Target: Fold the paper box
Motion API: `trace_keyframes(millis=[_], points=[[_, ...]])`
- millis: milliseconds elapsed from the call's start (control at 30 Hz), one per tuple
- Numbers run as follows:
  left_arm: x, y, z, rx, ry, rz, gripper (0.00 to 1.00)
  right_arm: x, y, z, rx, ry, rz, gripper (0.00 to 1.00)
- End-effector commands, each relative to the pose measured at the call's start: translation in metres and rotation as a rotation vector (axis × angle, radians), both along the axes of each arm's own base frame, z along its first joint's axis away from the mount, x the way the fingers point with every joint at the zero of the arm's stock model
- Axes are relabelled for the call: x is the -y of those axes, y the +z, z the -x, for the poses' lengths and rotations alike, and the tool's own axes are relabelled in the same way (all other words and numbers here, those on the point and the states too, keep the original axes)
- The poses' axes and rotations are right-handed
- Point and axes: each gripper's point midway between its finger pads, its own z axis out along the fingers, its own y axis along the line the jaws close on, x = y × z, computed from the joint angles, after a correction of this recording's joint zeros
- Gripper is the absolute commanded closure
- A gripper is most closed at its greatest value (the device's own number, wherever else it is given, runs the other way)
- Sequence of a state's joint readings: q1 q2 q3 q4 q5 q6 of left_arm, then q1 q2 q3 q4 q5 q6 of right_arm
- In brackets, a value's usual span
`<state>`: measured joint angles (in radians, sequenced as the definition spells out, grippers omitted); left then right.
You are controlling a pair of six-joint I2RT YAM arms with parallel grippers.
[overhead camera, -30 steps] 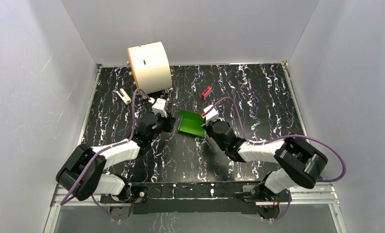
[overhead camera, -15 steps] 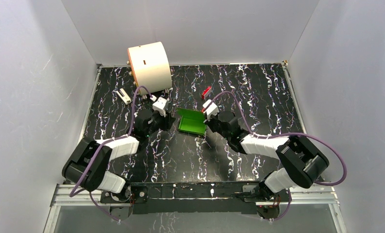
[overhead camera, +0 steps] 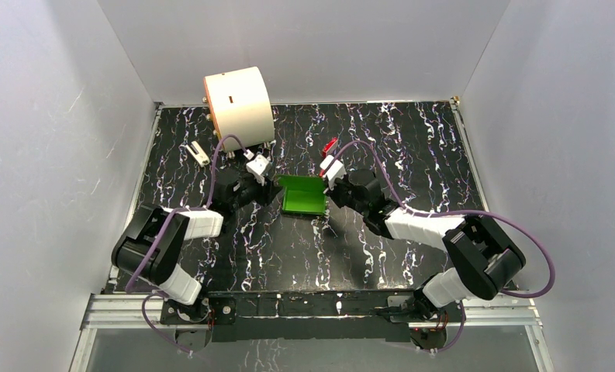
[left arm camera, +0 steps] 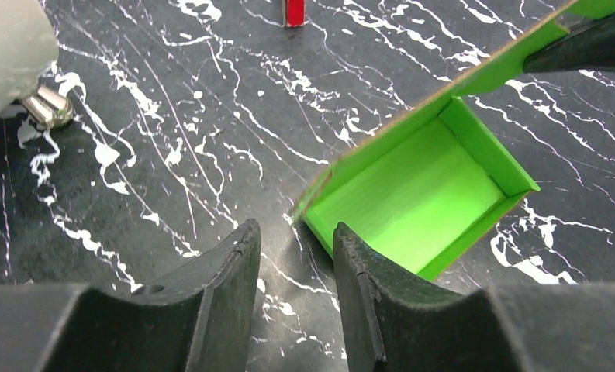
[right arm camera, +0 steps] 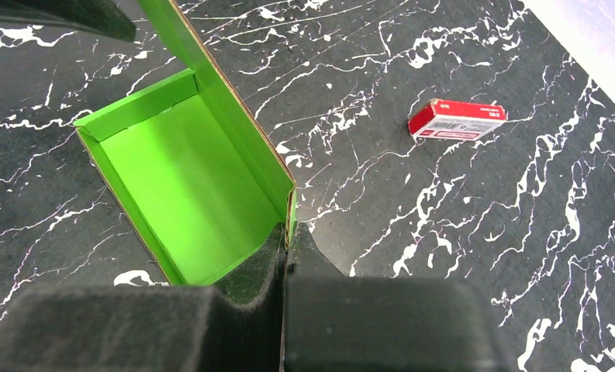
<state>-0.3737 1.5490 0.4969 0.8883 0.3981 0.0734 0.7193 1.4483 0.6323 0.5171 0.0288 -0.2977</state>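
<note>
Change, left: the left gripper (left arm camera: 292, 232) has been swinging in from beside the cylinder (overhead camera: 238, 107) toward the box (overhead camera: 304, 195), and its jaws have been spreading as it comes.
Change, middle: the box has been turning from a skewed lie to one squarer with the table (overhead camera: 412, 155) edges.
Change, right: the right gripper (right arm camera: 287, 236) has been pushing forward with the box without letting go.
Meaning for the task: the box is being lined up for a two-handed fold. One side is pinned and the other hand is arriving, so the fold itself is probably only beginning.
Box, place: it is lying open side up at mid-table between the two grippers. Its short walls are already standing and one long flap (right arm camera: 226, 108) is rising along its far side.
Left gripper: it is standing partly open with nothing between the fingers, only bare table showing in the gap. The box's near corner is sitting just ahead of that gap. Whether the right-hand finger (left arm camera: 358, 263) is touching the wall, I cannot tell.
Right gripper: it is closed, pinching the thin green wall at the box's right corner, where the flap ends.
Red block (right arm camera: 457, 120): it is lying further back on the table, apart from the box — taking no part.
</note>
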Motion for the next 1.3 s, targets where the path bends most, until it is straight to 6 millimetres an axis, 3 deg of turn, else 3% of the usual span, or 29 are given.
trace_keyframes(millis=[0, 167, 400, 633, 833, 967, 1267], points=[[0.013, 0.035, -0.015, 0.143, -0.103, 0.027, 0.63, -0.015, 0.02, -0.007, 0.043, 0.059, -0.029, 1.0], [0.019, 0.036, -0.013, 0.147, -0.151, 0.032, 0.69, -0.018, 0.019, -0.008, 0.036, 0.067, -0.03, 1.0], [0.019, 0.027, -0.004, 0.104, -0.166, 0.033, 0.98, -0.021, 0.02, -0.012, 0.026, 0.052, -0.051, 1.0], [0.013, 0.031, -0.002, 0.062, -0.108, 0.055, 0.94, -0.021, 0.022, -0.016, 0.009, 0.011, -0.085, 1.0], [0.015, 0.029, -0.008, -0.044, 0.003, 0.123, 0.99, -0.014, 0.026, -0.028, -0.024, -0.151, -0.153, 1.0], [0.01, 0.028, -0.017, -0.086, 0.168, 0.152, 0.99, -0.013, 0.028, -0.029, -0.048, -0.271, -0.213, 1.0], [0.017, 0.055, -0.027, -0.107, 0.419, 0.305, 0.95, -0.011, 0.022, -0.033, -0.1, -0.526, -0.385, 0.99]])
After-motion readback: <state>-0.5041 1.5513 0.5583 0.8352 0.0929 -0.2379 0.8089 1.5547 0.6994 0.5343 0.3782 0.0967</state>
